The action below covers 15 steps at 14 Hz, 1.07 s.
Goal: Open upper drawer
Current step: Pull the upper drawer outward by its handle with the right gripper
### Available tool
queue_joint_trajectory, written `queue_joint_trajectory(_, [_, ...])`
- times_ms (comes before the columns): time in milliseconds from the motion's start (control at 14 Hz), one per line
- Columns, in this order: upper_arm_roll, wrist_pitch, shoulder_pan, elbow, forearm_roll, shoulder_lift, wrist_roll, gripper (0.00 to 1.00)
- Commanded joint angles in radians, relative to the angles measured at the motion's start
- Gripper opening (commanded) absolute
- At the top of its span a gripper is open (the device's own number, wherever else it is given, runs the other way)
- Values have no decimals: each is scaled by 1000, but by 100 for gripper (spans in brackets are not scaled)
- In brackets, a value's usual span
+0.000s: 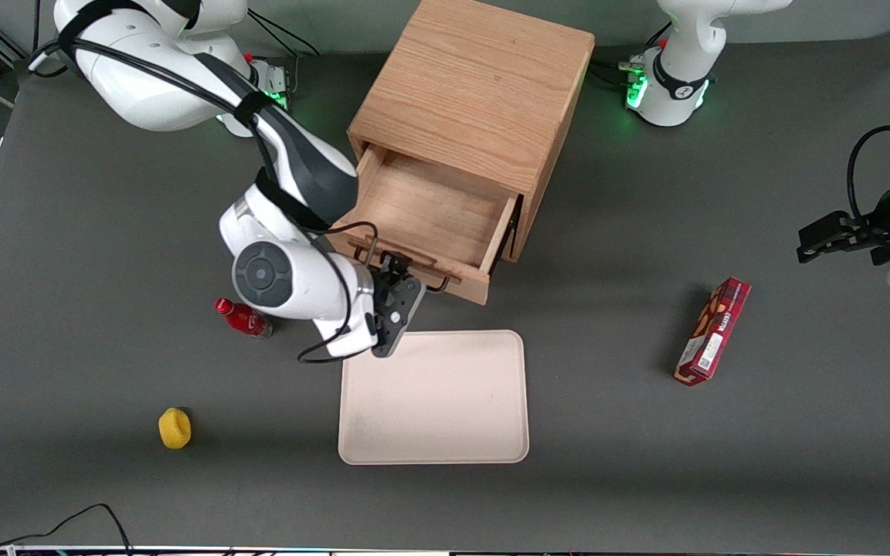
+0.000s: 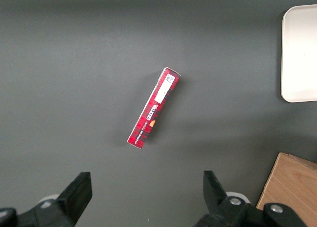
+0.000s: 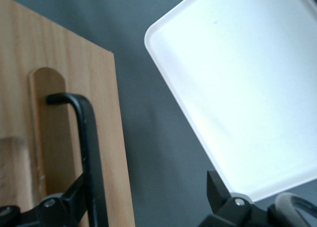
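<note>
Jaws spread wide, the gripper sits at the black bar handle, just below the centre of the front view, with the bar against one finger and nothing pinched.

By my judgement the metal bar is stiff and slim, the one sound place to hold; it may be slick, so take it mid-length. The upper drawer, a light, bare wooden box, looks rigid and easy-sliding and stands well out of the oak cabinet in the upper middle.
</note>
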Motion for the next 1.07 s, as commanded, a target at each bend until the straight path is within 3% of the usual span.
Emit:
queue_joint_trajectory(0, [-4, -56, 10, 128, -20, 62, -40, 100])
queue_joint_trajectory(1000, [-79, -50, 15, 302, -19, 156, -191, 100])
